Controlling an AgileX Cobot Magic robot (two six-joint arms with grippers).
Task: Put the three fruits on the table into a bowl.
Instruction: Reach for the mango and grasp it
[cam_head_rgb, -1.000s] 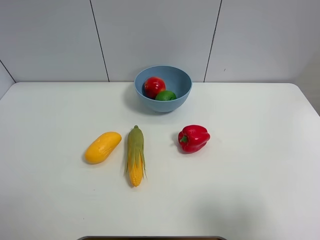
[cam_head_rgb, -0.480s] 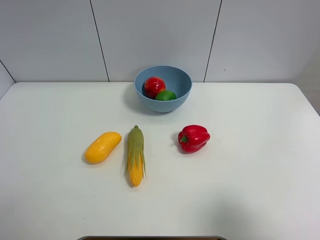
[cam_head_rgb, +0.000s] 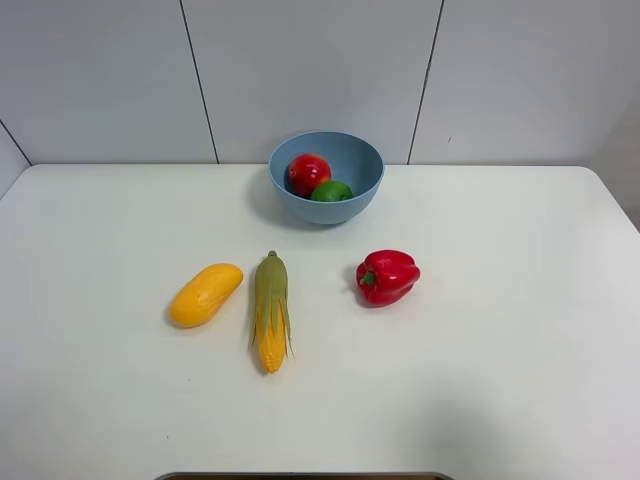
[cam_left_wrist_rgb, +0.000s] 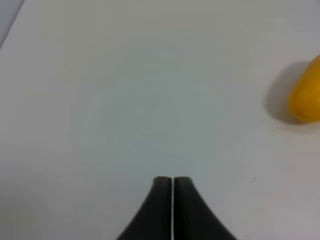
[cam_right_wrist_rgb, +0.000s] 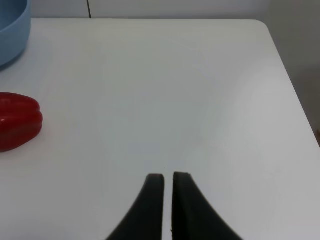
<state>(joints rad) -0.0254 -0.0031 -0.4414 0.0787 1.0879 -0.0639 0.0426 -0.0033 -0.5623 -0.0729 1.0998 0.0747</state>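
Green lime (cam_head_rgb: 331, 190) — partly hidden by the bowl (cam_head_rgb: 360, 205) wall.

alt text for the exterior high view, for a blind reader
A light-blue bowl at the back of a white table holds a red fruit and a green lime. In front lie, left to right, a yellow mango, a corn cob and a red bell pepper; no arm is in view.

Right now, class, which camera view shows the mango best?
The exterior high view: it shows the whole mango, unobstructed. The left wrist view catches only one end of the mango; the right wrist view misses it.
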